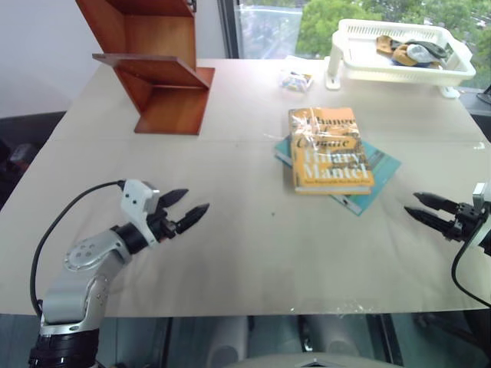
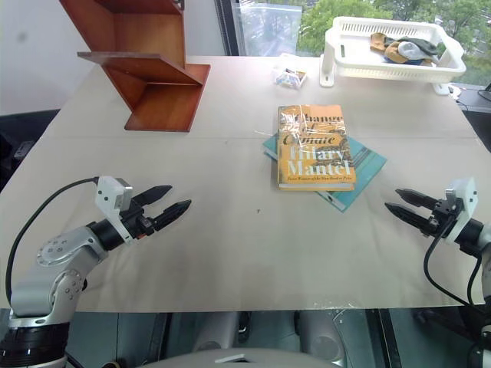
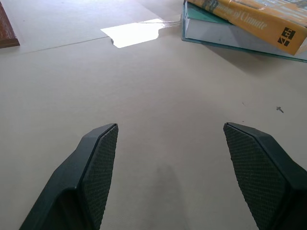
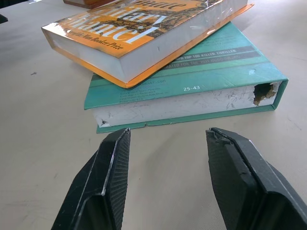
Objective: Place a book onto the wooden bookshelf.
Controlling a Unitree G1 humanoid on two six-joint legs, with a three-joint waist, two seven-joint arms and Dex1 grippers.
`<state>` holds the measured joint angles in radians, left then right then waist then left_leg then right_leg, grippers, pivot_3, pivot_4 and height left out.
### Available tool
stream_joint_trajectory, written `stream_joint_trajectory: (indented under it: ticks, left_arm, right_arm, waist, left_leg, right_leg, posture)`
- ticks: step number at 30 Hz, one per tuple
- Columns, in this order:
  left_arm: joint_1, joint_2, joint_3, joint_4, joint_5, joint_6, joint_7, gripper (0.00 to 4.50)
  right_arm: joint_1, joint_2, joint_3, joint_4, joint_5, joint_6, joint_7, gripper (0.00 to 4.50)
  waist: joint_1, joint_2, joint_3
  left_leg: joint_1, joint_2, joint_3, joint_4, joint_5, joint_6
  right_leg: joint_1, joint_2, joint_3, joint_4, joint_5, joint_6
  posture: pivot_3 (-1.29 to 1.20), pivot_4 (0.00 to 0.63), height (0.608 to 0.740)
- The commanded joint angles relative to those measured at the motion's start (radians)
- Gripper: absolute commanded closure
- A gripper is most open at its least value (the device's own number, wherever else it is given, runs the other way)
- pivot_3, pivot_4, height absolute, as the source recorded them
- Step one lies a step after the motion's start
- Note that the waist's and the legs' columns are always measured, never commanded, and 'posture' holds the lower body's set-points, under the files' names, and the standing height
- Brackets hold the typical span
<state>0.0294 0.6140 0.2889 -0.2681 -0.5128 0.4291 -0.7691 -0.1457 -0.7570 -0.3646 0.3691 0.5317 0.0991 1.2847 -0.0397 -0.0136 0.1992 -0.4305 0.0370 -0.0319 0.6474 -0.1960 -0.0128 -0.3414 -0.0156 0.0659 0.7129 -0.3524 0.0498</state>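
Note:
The yellow-orange book lies flat on a thinner teal book at the middle right of the table. The wooden bookshelf stands at the far left corner, its angled boards bare. My left gripper hovers low over the near left of the table, open and empty, pointing toward the books. My right gripper is at the near right, open and empty, its fingers aimed at the teal book's corner a short way ahead. The yellow book's spine shows in the left wrist view.
A white plastic basket with a few small items stands at the far right corner. A small clear packet lies left of it. Bare table stretches between the grippers and in front of the bookshelf.

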Motion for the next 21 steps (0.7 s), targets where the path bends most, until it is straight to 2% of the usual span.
stream_joint_trajectory:
  ticks: [1,21]
  left_arm:
    - [0.014,0.023,0.022,-0.044,-0.009,-0.021,-0.023,0.82]
    - [0.034,0.036,0.002,-0.034,0.025,-0.075,-0.035,0.82]
  right_arm:
    - [-0.011,-0.023,-0.017,-0.027,0.009,-0.001,0.006,1.95]
    - [-0.014,-0.021,-0.014,-0.018,-0.016,0.017,-0.041,1.95]
  waist:
    - [0.000,0.000,0.000]
    - [-0.001,0.000,0.000]
  left_leg:
    - [0.000,0.000,0.000,0.000,0.000,0.000]
    - [0.000,0.000,0.000,-0.001,0.000,0.000]
  right_leg:
    - [0.000,0.000,0.000,0.000,0.000,0.000]
    - [0.000,0.000,0.000,-0.001,0.000,0.000]
  posture:
    - [0.00,0.150,0.740]
    - [0.00,0.150,0.740]
